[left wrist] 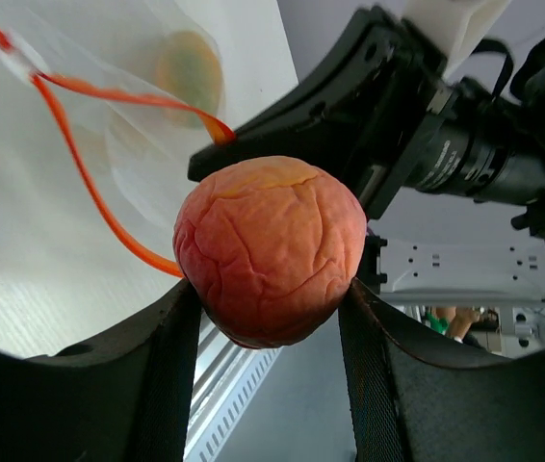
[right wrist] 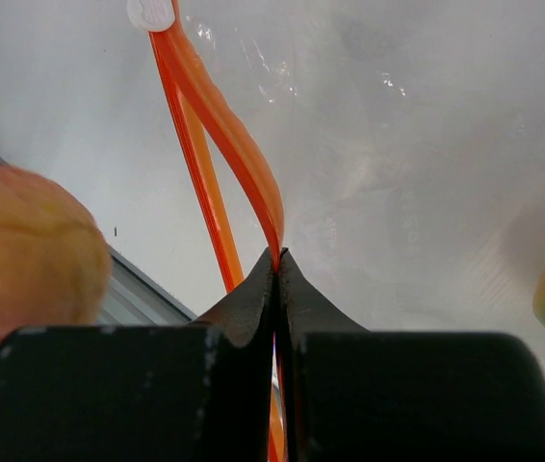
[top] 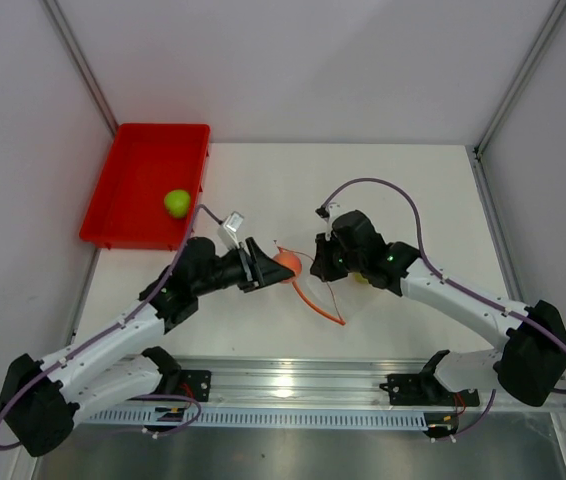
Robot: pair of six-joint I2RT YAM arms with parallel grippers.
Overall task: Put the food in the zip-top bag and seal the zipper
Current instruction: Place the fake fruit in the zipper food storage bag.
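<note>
Just beside the bag (left wrist: 142, 159), the left claw (left wrist: 271, 294) clamps the pinkish-orange fruit (left wrist: 268, 245) while the right claw (right wrist: 277, 262) pinches the zipper (right wrist: 229, 125)

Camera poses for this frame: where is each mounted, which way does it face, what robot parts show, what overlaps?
Top external: above and behind the bases, looking down at the table; both arms show, plus the red tray and green fruit.
Left wrist: on that wrist, looking along the left fingers at the pinkish-orange fruit they grip, right arm beyond.
Right wrist: on that wrist, looking past the shut right fingers pinching the zipper.
Shared: both wrist views show that fruit and the zipper.
</note>
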